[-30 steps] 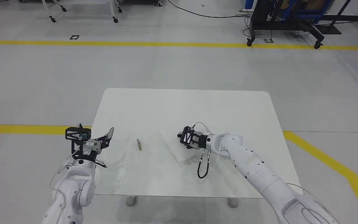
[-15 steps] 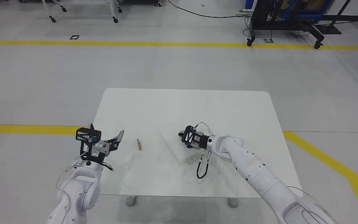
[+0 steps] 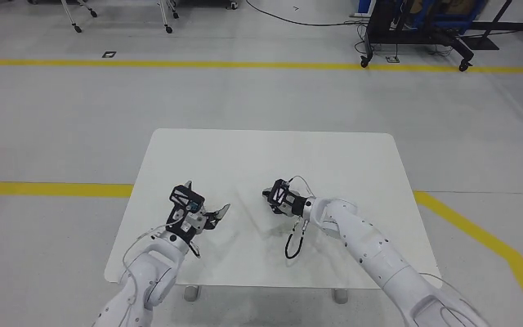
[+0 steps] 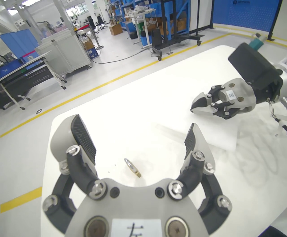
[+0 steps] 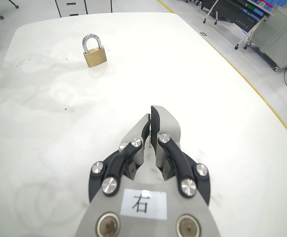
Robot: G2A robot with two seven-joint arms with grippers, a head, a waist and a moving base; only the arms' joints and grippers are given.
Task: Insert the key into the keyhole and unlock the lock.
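Left gripper (image 4: 134, 132) wide open, low over the table (image 3: 327, 155) with brass padlock (image 4: 132, 167) below its fingers – not touching, right gripper (image 5: 151, 116) near mid-table, pinched on thin metal key (image 5: 149, 141) – well apart from padlock.

A large industrial lab or workshop hall, where a white tabletop (image 3: 270, 155) stands on a pale grey polished floor (image 3: 245, 98) marked with long yellow lines (image 3: 245, 64). Around it are tall blue metal shelving racks (image 4: 172, 13), a cardboard box (image 4: 115, 29), a grey cabinet on castors (image 4: 65, 53), a blue partition panel (image 4: 244, 13) and a black cable (image 4: 116, 59) trailing across the floor. A black wheeled frame (image 3: 425, 33) stands beyond the far yellow line.
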